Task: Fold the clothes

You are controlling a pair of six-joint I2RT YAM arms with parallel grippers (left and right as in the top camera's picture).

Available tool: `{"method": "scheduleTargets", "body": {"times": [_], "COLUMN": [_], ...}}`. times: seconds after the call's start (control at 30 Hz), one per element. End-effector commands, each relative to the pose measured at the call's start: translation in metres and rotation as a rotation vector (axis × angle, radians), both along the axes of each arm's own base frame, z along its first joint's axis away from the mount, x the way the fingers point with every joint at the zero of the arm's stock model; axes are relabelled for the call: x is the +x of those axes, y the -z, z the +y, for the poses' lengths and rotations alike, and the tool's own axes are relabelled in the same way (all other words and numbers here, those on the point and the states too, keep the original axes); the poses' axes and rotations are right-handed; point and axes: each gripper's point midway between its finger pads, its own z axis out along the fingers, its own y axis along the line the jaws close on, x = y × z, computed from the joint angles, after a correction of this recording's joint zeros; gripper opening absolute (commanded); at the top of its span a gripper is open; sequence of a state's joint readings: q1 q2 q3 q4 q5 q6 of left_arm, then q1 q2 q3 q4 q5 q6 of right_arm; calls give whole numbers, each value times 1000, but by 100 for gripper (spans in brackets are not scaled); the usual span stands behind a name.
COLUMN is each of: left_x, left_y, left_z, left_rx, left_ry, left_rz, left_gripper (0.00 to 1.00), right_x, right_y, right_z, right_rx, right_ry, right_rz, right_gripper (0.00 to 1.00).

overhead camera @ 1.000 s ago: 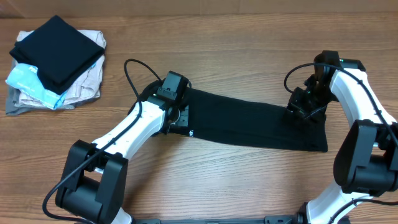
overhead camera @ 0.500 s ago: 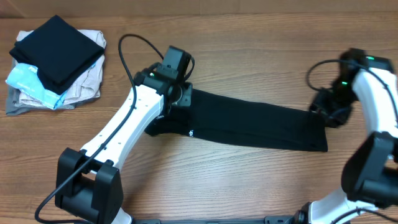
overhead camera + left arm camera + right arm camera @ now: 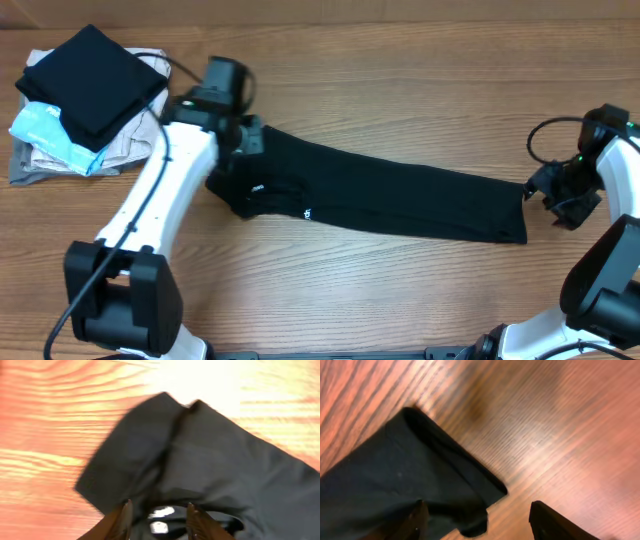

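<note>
Well, left gripper [image 3: 159, 510] and right gripper [image 3: 479, 507] stand open at opposite ends of the shirt [image 3: 400, 200]; I'd pinch its corners squarely.

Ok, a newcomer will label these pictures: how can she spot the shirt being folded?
On the wooden table, look to the middle. The black shirt lies there as one long flat band slanting down to the right. The other black garment is a folded square atop the pile in the left corner.
</note>
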State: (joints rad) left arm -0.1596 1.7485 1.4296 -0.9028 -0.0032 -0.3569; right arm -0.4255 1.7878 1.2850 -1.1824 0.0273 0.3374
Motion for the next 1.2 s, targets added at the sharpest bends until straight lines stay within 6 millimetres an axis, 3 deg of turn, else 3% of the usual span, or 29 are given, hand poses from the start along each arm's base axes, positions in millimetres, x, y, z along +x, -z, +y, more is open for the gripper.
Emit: {"method": "scheduleTargets", "body": {"times": [0.0,0.17,0.33,0.47,0.8,0.97,1.13,1.17], "left_x": [4,7,12,18,17,16,16,16], "left_y": [-11,-11,-14,-16,-15,-15,-15,-15], "left_z": [11,30,31,31,41,41,41,41], "left_rx": [-50,-48,-50,-52,-4,-3,-2,-2], "left_ry": [-40,-86,-91,-91,-112,-109,-109,-109], "left_rz": [-22,-24,-49,-71,-70,-69,-68,-69], "left_gripper": [42,47,49,50,54,55,57,62], "right_x": [1,-4,-17,-15,1,-1,-2,0], "right_y": [9,23,44,55,57,58,58,58], "right_z": [11,13,20,27,31,29,19,22], "right_rx": [55,56,66,71,46,33,-21,-2], "right_ry": [-67,-82,-87,-123,-181,-182,-184,-183], "right_rz": [-32,-30,-14,-38,-92,-79,-64,-77], "right_gripper": [69,66,66,69,68,77,68,68]}}
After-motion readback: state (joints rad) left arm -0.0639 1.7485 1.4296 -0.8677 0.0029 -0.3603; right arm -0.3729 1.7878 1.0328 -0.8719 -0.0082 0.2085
